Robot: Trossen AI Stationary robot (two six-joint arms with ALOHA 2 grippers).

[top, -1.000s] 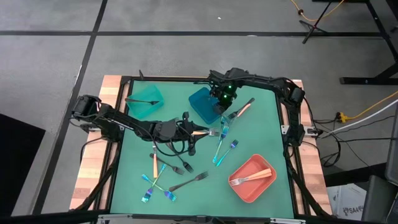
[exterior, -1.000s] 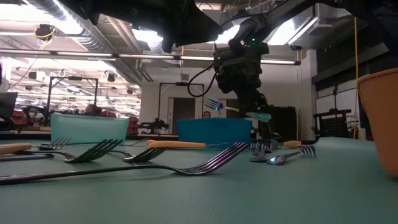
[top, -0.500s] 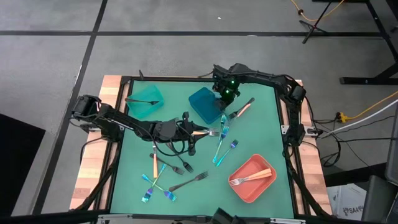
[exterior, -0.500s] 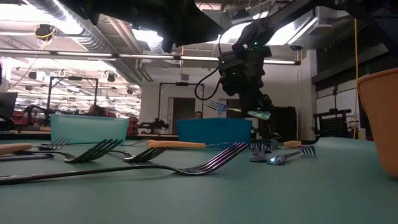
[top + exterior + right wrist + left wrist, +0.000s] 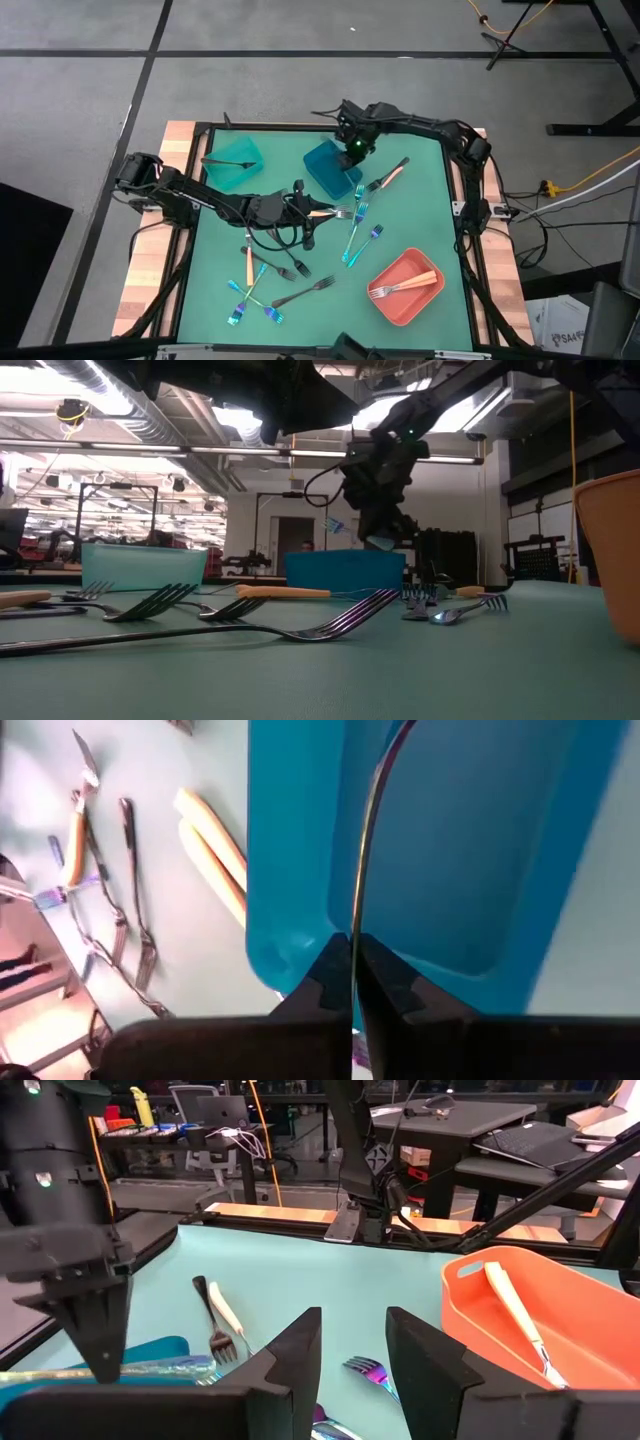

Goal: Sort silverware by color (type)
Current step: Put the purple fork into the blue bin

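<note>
While the high view shows only my right gripper poised over the blue bin at the table's far middle, the right wrist view shows what I carry: an iridescent fork pinched edge-on between my closed fingers, its long axis running straight out from the tips over the bin's bare floor. From table height, the fork's tines stick out to the left of the gripper, above the bin's rim. My right arm reaches in from the far right corner, elbow bent. My left gripper hovers at mid-table above the scattered forks, fingers apart and holding nothing.
</note>
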